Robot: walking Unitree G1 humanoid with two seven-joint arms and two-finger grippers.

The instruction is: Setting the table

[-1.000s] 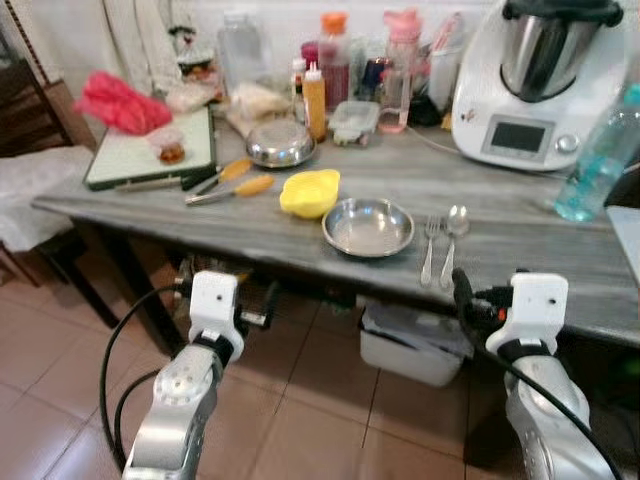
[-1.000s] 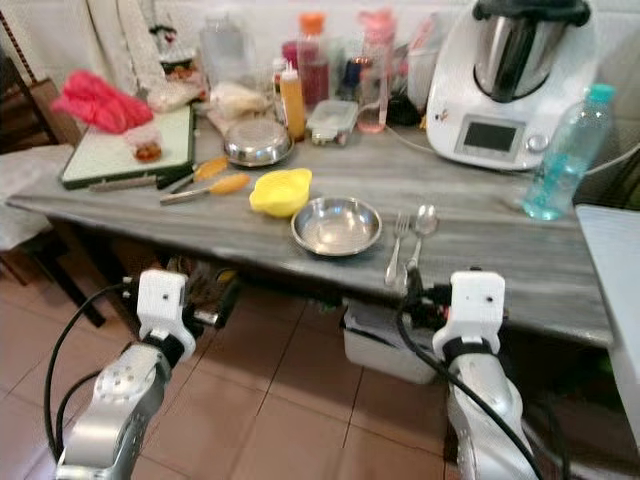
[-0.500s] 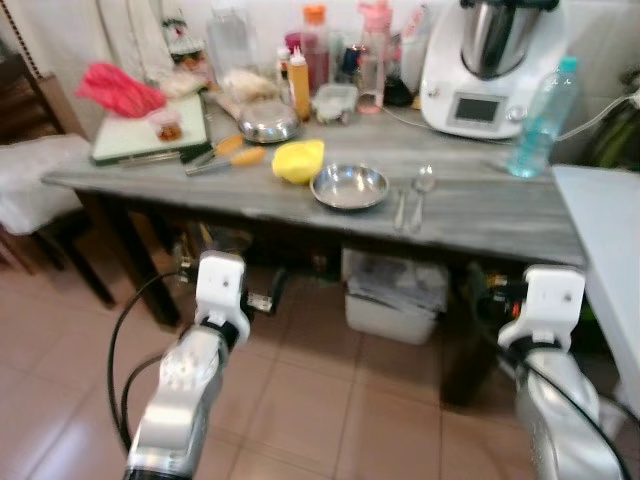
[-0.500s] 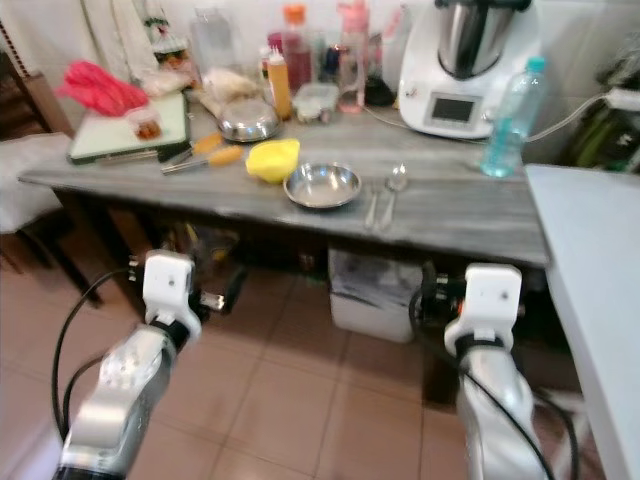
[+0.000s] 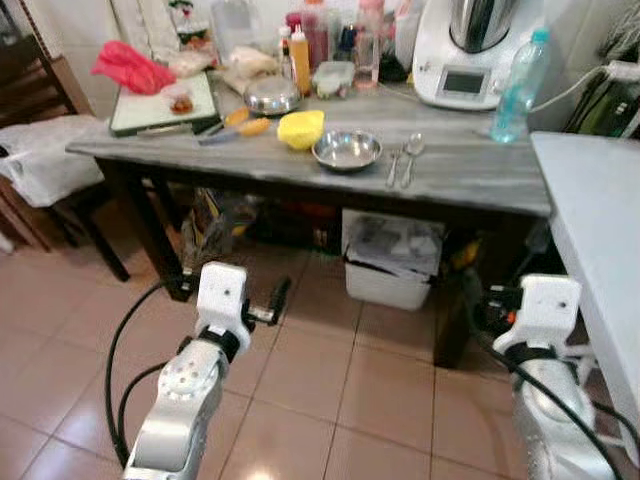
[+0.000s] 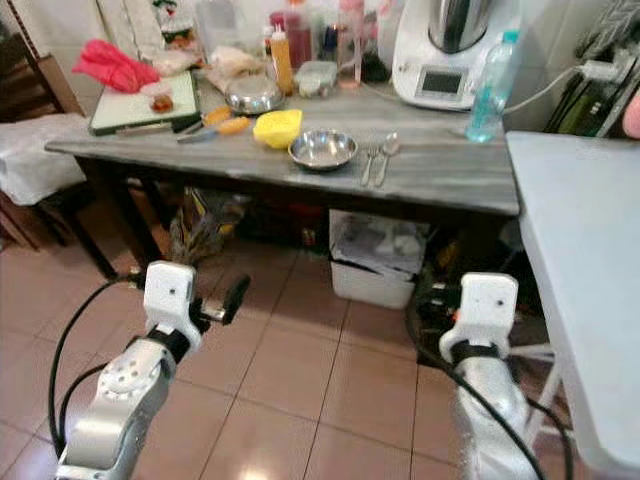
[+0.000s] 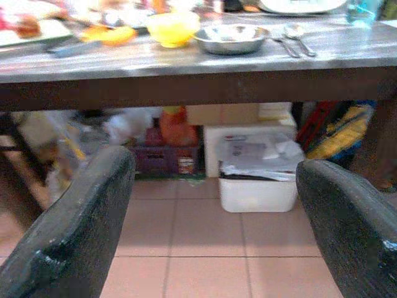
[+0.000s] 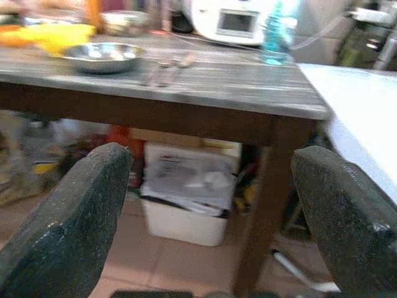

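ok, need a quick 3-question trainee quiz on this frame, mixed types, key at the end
1. True or false: the fork and spoon lie beside the steel bowl on the grey table.
2. What does the left gripper hold?
A. the fork
B. nothing
C. the yellow bowl
3. Fill in: under the table stands a white ____ of papers.

Key:
1. True.
2. B; its fingers are open, as are the right gripper's.
3. bin.

A grey table (image 5: 470, 180) holds a steel bowl (image 5: 346, 150), a fork (image 5: 393, 166) and spoon (image 5: 410, 157) just beside it, and a yellow bowl (image 5: 300, 128) (on the other side). A white bin (image 5: 392, 264) sits underneath.
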